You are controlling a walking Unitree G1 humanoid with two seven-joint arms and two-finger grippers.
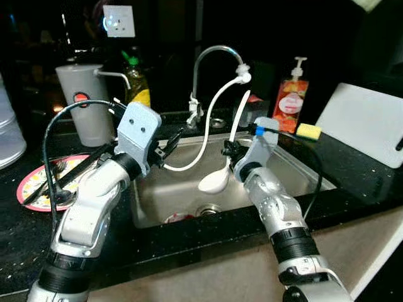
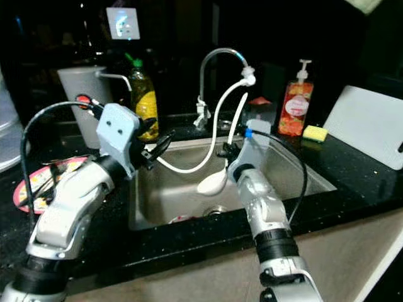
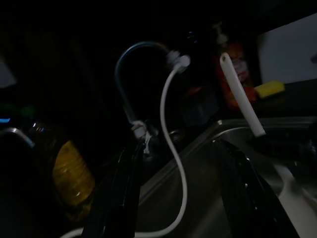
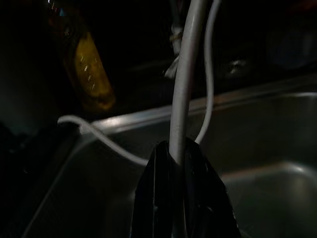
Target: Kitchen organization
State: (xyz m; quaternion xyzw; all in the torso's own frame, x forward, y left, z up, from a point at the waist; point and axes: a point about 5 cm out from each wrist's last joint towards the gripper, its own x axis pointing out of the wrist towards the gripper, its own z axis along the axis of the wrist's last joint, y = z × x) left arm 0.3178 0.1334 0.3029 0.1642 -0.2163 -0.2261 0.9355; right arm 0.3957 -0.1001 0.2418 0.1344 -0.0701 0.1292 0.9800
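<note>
Right gripper (image 1: 230, 151) clamps the white ladle (image 1: 220, 170) mid-handle, lifted above the sink (image 1: 302, 165) centre. Left gripper (image 1: 170, 146) hovers at the sink's left edge, fingers spread, empty. Plate (image 1: 31, 189) with utensils on the counter's left end looks unsorted; much appears left.

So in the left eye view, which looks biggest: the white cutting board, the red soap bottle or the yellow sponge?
1. White cutting board
2. Red pump soap bottle
3. Yellow sponge

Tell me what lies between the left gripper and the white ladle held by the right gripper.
In the left eye view, the white hose hangs between the left gripper and ladle.
</note>
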